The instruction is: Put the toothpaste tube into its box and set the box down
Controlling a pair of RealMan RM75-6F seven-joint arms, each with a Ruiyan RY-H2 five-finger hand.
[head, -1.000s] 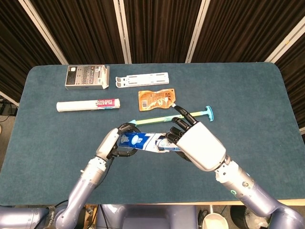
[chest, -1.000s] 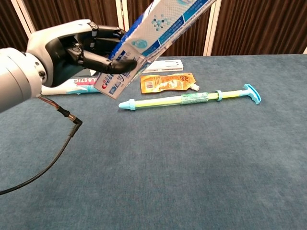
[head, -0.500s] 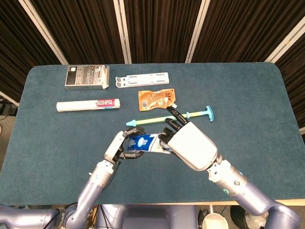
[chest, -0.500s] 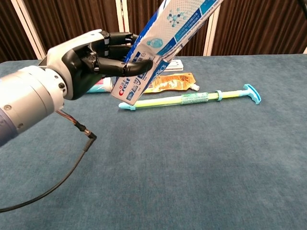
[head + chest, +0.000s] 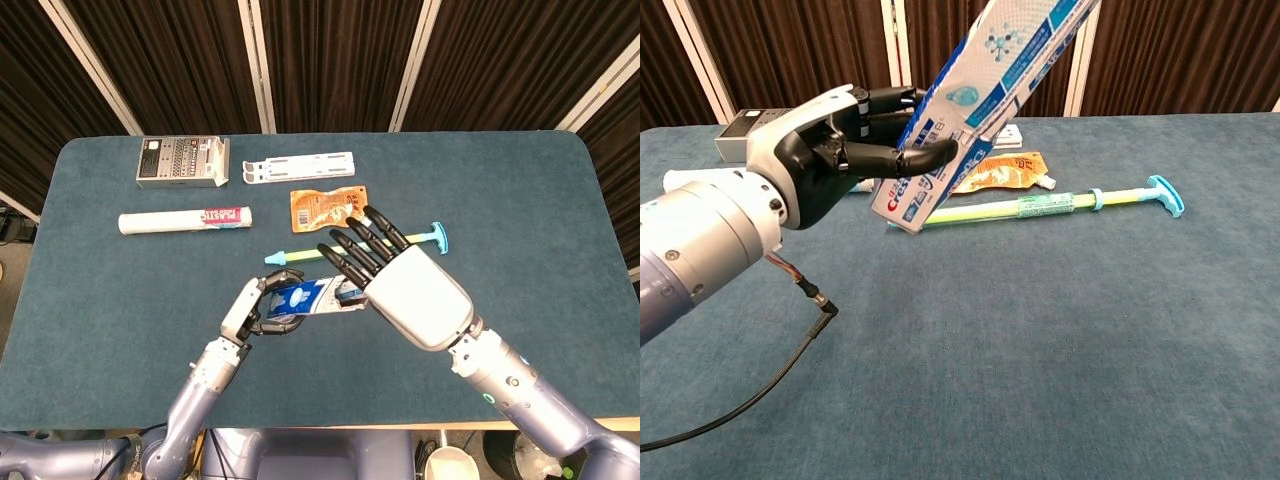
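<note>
The left hand (image 5: 830, 150) grips the toothpaste box (image 5: 980, 95) near its lower end, thumb across the printed front and the other fingers curled behind it, so the box is held off the bench (image 5: 520, 190) and slants up and away toward the top of the chest view. In the head view the same box shows as a short blue-and-white strip between the two hands, its far end hidden under the right hand (image 5: 400, 285). That right hand hovers with its fingers (image 5: 352, 258) spread apart and pointing away from the robot; whether its palm or thumb touches the box cannot be told. Just beyond the fingertips lies a long green squirter tube with a blue handle end, flat on the bench, and beside it an orange pouch (image 5: 326, 208). Farther left a roll of plastic wrap (image 5: 185, 220) lies on its side, well apart from the box. At the back of the bench sit a grey carton (image 5: 182, 162) and a white flat tray (image 5: 298, 167) next to each other.
</note>
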